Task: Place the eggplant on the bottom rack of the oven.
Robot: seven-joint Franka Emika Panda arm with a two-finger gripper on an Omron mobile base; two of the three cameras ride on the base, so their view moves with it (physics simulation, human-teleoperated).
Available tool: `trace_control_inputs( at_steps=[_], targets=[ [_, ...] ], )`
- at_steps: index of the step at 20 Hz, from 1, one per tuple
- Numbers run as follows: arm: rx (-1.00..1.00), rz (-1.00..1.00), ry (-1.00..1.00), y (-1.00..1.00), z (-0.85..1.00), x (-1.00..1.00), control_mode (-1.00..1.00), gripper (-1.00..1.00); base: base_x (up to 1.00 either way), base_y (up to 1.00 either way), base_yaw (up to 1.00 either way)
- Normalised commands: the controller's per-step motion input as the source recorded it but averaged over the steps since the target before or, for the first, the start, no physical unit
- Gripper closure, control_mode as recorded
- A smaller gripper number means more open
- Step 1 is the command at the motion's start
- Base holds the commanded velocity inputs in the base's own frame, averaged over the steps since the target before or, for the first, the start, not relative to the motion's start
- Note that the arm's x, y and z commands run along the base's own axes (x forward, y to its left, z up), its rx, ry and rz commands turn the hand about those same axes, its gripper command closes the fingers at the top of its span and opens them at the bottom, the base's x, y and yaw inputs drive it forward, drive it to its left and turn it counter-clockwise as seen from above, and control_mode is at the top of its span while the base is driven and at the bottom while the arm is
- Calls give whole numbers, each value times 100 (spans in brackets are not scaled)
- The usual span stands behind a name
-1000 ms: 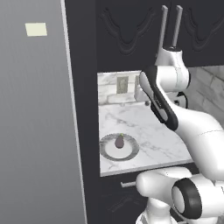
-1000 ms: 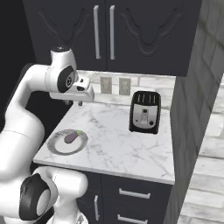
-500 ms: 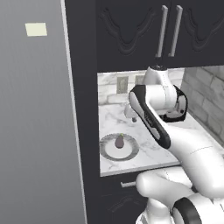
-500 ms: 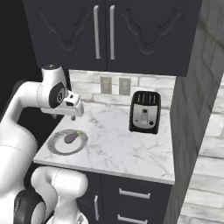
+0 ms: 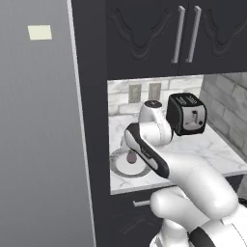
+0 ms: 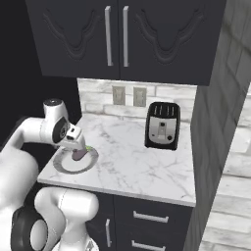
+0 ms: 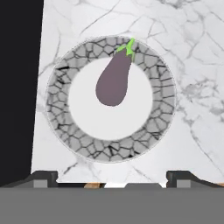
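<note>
Claw (image 7: 112,180) released, tips spread wide at the bottom of the hand view, hanging above the plate (image 7: 162,113), nothing in it. Eggplant (image 7: 114,81) lies on that round grey-rimmed plate, green stem tip over the rim. Plate sits near the marble bench's (image 6: 132,166) left front corner. Toaster (image 6: 162,126) well apart, toward the back; claw height above the plate is hard to judge.
</note>
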Motion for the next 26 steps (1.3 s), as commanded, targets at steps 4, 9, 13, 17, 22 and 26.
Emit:
trace_control_inputs(
  at_steps=[4, 9, 13, 17, 22, 26],
  targets=[
    [4, -12, 6, 1, -57, 41, -100, -100, 0, 0, 0],
    [1, -6, 1, -2, -39, 49, -100, -100, 0, 0, 0],
    [0, 0, 0, 0, -34, 57, -100, -100, 0, 0, 0],
    [0, 0, 0, 0, -28, 42, -100, -100, 0, 0, 0],
    [0, 0, 0, 16, -34, 28, -100, -100, 0, 0, 0],
    [0, 0, 0, 11, -40, 8, -100, -100, 0, 0, 0]
  ],
)
